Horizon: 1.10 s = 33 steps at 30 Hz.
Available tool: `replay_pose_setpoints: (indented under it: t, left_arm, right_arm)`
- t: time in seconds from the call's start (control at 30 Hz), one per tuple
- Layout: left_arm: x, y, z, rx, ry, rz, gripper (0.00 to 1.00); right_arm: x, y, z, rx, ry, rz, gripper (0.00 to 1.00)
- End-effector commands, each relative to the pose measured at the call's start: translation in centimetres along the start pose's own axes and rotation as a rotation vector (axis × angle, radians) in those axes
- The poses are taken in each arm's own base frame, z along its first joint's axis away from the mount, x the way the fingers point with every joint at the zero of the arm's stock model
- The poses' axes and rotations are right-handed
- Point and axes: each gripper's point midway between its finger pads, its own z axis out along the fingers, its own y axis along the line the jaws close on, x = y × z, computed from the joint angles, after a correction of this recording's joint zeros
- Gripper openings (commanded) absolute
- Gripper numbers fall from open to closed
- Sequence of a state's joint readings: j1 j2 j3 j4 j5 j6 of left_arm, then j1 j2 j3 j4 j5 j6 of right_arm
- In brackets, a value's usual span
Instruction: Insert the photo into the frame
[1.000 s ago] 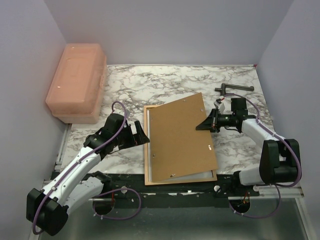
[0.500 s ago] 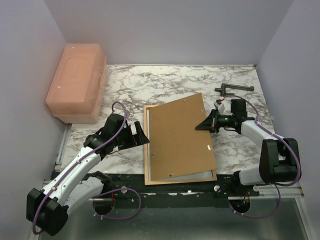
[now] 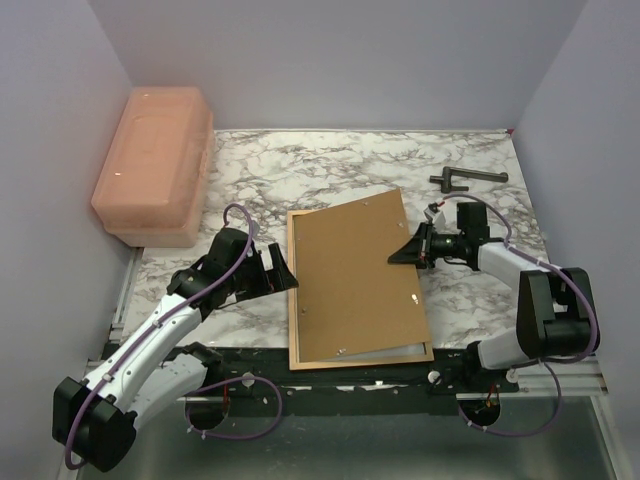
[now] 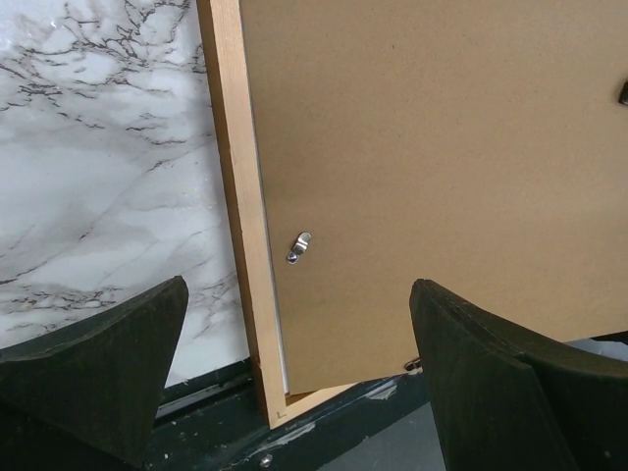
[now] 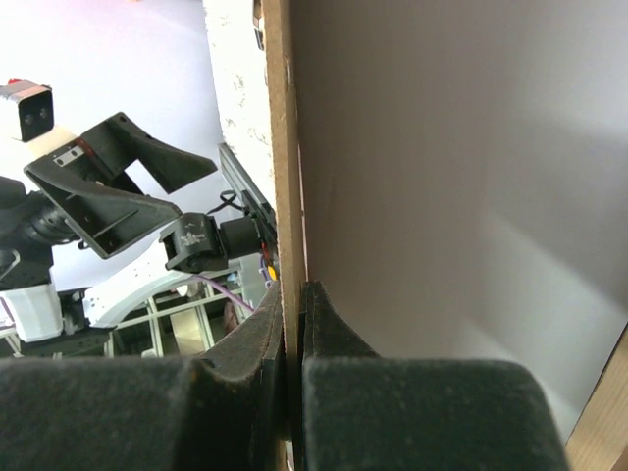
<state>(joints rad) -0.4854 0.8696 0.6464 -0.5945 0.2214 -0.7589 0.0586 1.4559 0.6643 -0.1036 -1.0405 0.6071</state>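
From above, the right pincer [image 3: 402,253] clenches the skewed backing board [image 3: 355,270], which lies over the frame [image 3: 292,300]. Left wrist: the left pincer [image 4: 299,287] gapes above the frame's rail. Right wrist: the edge grip is thin, so square the board gently; photo unseen

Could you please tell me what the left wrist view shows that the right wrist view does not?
Only the left wrist view shows the backing board's flat brown face, a small metal clip on it, and the frame's near corner. Only the right wrist view shows the right tool shut on the board's thin edge. Both show the board, the marble table and the open left tool.
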Motion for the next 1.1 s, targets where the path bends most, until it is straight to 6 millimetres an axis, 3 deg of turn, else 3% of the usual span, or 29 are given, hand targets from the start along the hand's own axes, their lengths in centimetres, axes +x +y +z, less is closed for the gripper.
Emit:
replay_pose_setpoints:
  t: [0.0,0.4,0.63,0.73,1.07]
  left_arm:
    - [0.7,0.9,0.0,-0.024,0.014,0.006,0.99]
    - [1.3,1.3,0.9,-0.032,0.057,0.001,0.99]
    - [1.4,1.3,1.1,-0.031,0.067,0.001,0.99]
    - [1.4,1.2,1.0,-0.028,0.067,0.002,0.98]
    - [2.0,1.6,1.2,-0.029,0.077,-0.002,0.98]
  right_arm:
    - [-0.4,0.0,0.9,0.012,0.003,-0.022,0.0]
    - [0.9,-1.3,2.3,0.069,0.052,-0.015,0.01]
    - [1.0,-2.9,2.2,0.149,0.046,-0.006,0.24]
    - [1.0,-3.0,2.2,0.156,0.05,-0.008,0.29]
    - [0.9,-3.4,2.5,0.225,0.07,-0.014,0.61]
